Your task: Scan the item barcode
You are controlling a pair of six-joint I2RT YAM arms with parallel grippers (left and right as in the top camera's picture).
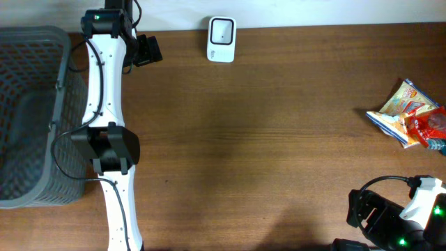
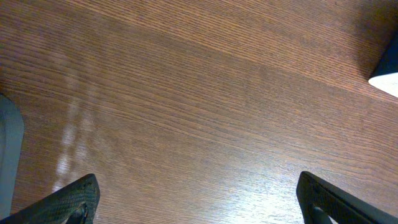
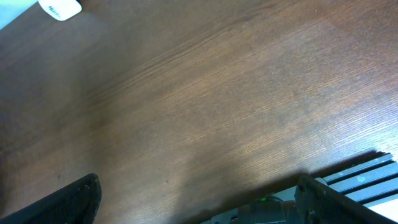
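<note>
The item, a colourful snack packet [image 1: 410,116], lies flat near the table's right edge; no barcode shows on it. A white scanner [image 1: 221,39] stands at the far edge of the table, and shows as a corner [image 2: 387,77] in the left wrist view and far off [image 3: 60,7] in the right wrist view. My left gripper [image 1: 145,50] sits at the far left, left of the scanner, open over bare wood [image 2: 199,205]. My right gripper [image 3: 202,202] is open and empty over the near edge; its arm [image 1: 390,217] is at the bottom right, well below the packet.
A grey mesh basket [image 1: 28,188] stands at the table's left edge, beside the left arm [image 1: 104,125]. The brown wooden table [image 1: 265,153] spreads between scanner, packet and arms. Its near edge [image 3: 348,163] shows in the right wrist view.
</note>
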